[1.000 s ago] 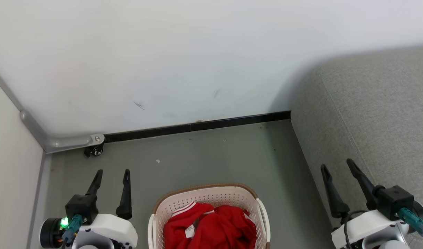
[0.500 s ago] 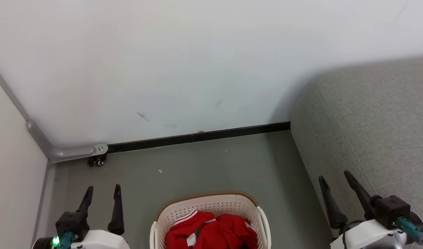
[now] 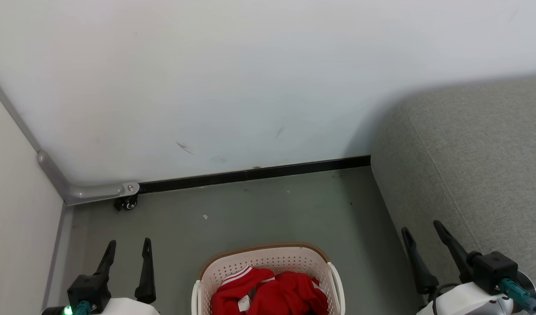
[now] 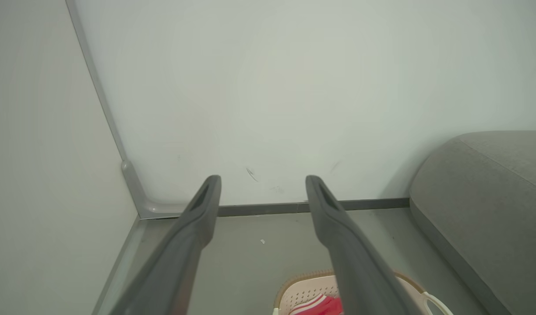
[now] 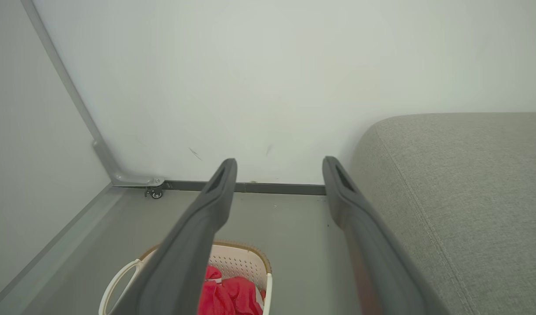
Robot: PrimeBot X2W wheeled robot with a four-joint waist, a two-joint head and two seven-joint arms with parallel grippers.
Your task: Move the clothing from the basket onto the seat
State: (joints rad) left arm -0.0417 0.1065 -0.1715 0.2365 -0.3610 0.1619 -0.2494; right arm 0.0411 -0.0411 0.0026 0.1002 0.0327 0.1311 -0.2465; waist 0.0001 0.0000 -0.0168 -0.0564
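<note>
Your left end effector (image 3: 128,242) and right end effector (image 3: 420,226), both spread wide and empty, flanking the basket (image 3: 268,262) on the floor (image 3: 259,205), red clothing (image 3: 272,293) heaped inside it, grey seat (image 3: 478,166) near its right, white wall (image 3: 250,87) along the floor's far edge

The head camera tilts upward, so the skirting board (image 3: 250,174) and the basket (image 3: 263,248) slip lower in the head view, with more wall (image 3: 268,65) showing above. The left hand (image 3: 129,241) drops lower still, its body now half cut by the bottom edge, and the right hand (image 3: 420,226) eases back toward the robot too.
</note>
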